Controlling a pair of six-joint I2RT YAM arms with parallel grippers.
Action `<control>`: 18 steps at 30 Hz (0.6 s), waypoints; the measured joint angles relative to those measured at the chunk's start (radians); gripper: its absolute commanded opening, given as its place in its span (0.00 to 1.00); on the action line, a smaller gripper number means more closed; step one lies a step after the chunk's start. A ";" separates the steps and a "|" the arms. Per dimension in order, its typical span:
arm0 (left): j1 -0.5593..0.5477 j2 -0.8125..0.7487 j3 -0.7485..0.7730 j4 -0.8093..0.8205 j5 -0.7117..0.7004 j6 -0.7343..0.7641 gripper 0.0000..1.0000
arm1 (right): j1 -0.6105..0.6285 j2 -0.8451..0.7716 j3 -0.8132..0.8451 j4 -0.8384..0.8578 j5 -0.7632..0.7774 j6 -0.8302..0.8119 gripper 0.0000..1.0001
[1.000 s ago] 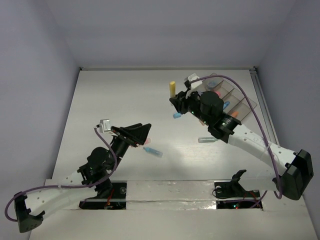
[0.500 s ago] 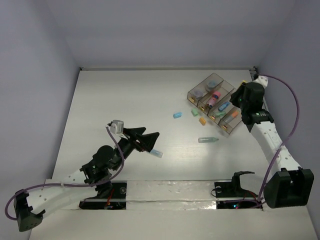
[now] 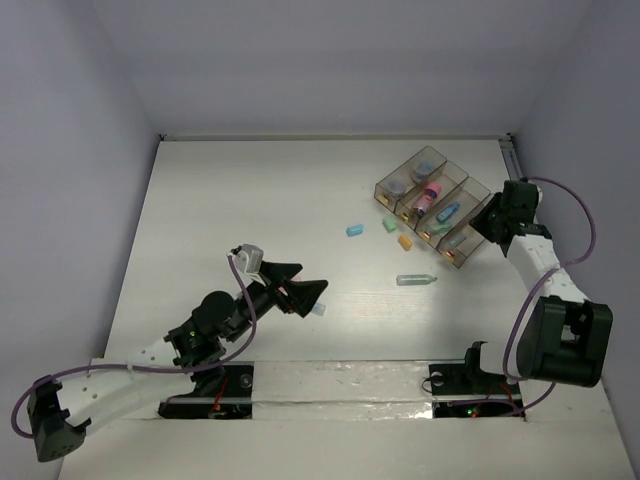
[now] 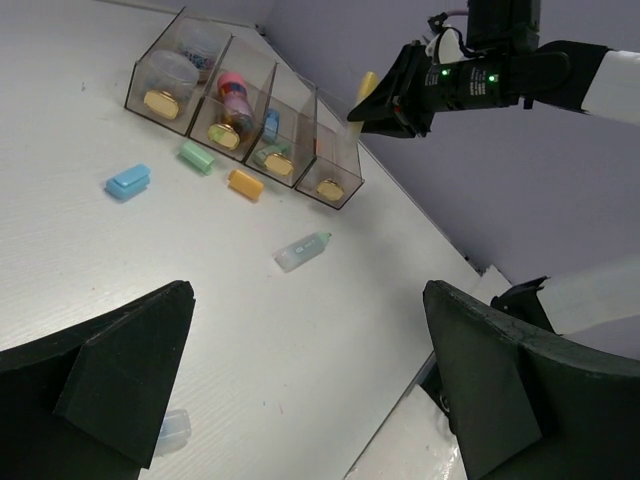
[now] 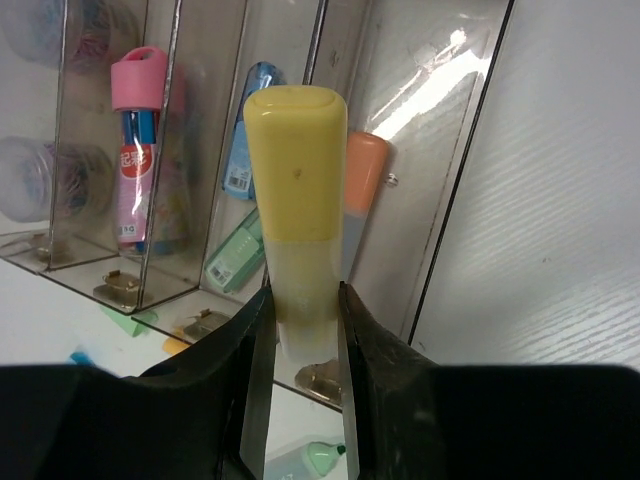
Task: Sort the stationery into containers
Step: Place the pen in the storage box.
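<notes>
The right gripper [image 5: 300, 325] is clamped on the lower body of a yellow marker [image 5: 295, 160]. The marker's rounded cap points away from the wrist and hangs just before the smoky tray [image 5: 450, 170], near the wall between its last two compartments. Seen from the right wrist, the leftmost compartment holds round clear tubs [image 5: 45, 175] whose contents are blurred. The next holds a pink marker [image 5: 135, 170] with a red-and-white label, its characters too small to read. The third holds a blue marker [image 5: 245, 140] with a white barcode sticker, and a pale green marker [image 5: 235, 258] lies lower in the same compartment. The last holds an orange-capped marker [image 5: 365, 185]. On the table [image 3: 230, 200], a blue piece [image 3: 355, 230], a green piece [image 3: 388, 226] and an orange piece [image 3: 405, 241] lie in a loose row close to the tray's near end. A clear-bodied marker with a green tip [image 3: 415, 280] lies further out, apart from them. The left gripper [image 3: 305, 288] hovers well above the table with its jaws spread wide and nothing between them. A small pale blue marker [image 3: 318, 310] lies below one of its fingers [image 4: 110, 390].
</notes>
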 measured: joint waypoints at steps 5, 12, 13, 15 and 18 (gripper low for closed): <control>0.000 -0.005 0.000 0.004 0.004 0.000 0.99 | -0.011 0.047 0.000 0.010 -0.021 0.007 0.16; 0.000 0.006 0.000 0.008 0.004 0.000 0.99 | -0.011 0.065 0.000 0.011 -0.029 0.023 0.69; 0.000 0.009 0.000 0.008 0.004 0.000 0.99 | -0.011 0.058 0.000 0.011 -0.029 0.024 0.72; 0.000 0.015 0.000 0.008 0.004 0.000 0.99 | -0.011 0.032 0.000 0.011 -0.030 0.021 0.78; 0.000 0.029 0.000 0.013 0.005 0.000 0.99 | -0.011 -0.036 -0.003 0.009 -0.045 0.017 0.80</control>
